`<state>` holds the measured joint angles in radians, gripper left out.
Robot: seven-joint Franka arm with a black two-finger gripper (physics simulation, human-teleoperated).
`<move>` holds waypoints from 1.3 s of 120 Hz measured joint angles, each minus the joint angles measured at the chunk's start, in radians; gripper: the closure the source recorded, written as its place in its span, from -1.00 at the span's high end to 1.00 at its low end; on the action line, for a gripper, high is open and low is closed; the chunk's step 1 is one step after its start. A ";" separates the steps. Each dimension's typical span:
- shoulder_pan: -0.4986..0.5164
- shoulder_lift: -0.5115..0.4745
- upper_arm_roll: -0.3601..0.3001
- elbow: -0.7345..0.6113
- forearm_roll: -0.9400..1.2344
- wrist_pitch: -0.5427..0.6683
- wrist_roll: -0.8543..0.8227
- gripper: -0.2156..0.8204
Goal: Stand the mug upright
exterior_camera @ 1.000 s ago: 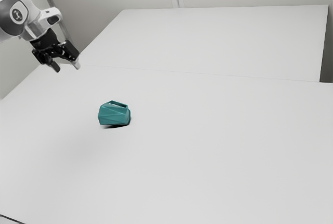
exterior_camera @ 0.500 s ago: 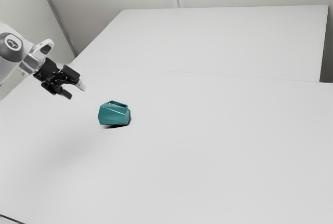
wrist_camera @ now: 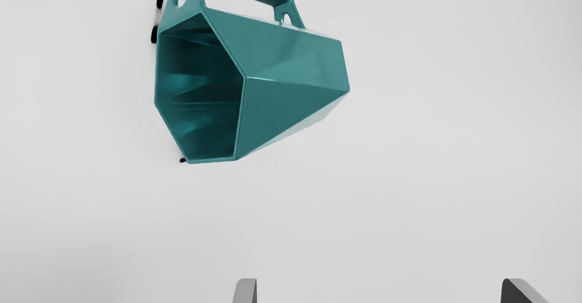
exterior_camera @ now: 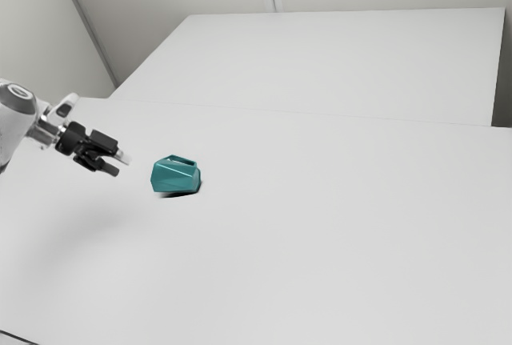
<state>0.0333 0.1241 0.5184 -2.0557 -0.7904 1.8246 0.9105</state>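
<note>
The teal mug (exterior_camera: 175, 177) is seen lying on its side on the tabletop (exterior_camera: 336, 233), at about three o'clock from the tool (exterior_camera: 119, 165) in the exterior view, whose fingers (wrist_camera: 245, 292) are spread wide apart.

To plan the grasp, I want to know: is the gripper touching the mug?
Apart. The exterior view shows a strip of table between the gripper and the mug.

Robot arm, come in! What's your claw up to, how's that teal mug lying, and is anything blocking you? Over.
Gripper open, apart from the mug. Teal mug on its side on the table, not upright. No obstruction seen between them.
</note>
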 joint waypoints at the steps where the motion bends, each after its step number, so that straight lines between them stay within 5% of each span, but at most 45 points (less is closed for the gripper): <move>1: 0.000 0.005 0.000 0.000 -0.008 -0.001 0.006 0.54; 65: 0.030 0.152 0.000 0.045 -0.264 -0.074 0.296 0.54; 156: 0.101 0.339 -0.025 0.202 -0.362 -0.178 0.454 0.54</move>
<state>0.1347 0.4629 0.4931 -1.8533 -1.1519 1.6466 1.3642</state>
